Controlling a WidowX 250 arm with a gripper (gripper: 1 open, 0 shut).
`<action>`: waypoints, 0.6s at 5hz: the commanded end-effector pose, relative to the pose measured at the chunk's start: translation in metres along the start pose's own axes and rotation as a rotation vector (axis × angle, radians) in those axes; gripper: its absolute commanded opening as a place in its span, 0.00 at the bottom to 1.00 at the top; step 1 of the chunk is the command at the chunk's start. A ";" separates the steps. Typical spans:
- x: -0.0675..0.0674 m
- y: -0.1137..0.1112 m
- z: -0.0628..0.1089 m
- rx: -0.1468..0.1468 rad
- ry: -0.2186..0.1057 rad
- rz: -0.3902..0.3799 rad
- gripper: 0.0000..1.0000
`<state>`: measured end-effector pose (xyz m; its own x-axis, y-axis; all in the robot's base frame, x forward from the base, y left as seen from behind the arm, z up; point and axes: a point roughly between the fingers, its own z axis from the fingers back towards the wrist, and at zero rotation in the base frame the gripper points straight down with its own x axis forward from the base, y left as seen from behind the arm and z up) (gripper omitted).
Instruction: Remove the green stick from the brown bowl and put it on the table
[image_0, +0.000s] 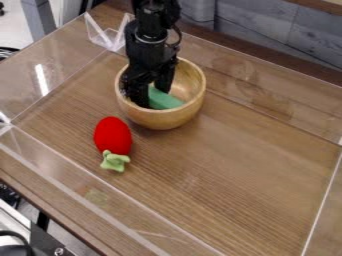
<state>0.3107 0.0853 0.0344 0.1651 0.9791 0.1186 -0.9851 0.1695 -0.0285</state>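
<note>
Desk (241, 170): brown wood-grain top, edged with low clear acrylic walls (54, 213). Directly on it, toward the far side in this view: one round light-brown wooden bowl (166, 118), upright, thick-walled, smooth-rimmed. Also directly on it, nearer the camera and slightly left of the bowl: one red strawberry-like toy (112, 137), lying with its green leafy end toward the camera. Bowl and toy: near each other.

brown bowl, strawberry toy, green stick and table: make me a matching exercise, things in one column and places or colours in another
1. green stick
2. strawberry toy
3. brown bowl
4. table

A. red with a green end, outside the bowl
B. inside the bowl
C. brown wood grain, under the bowl
D. round, with the black arm reaching into it

Pairs: 1-B, 2-A, 3-D, 4-C
</note>
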 end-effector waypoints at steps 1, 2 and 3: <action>0.004 -0.012 0.015 -0.048 -0.009 -0.046 1.00; 0.003 -0.014 0.017 -0.049 0.007 -0.093 0.00; 0.007 -0.009 0.008 -0.059 0.029 -0.196 1.00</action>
<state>0.3155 0.0877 0.0330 0.3574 0.9307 0.0782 -0.9319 0.3609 -0.0355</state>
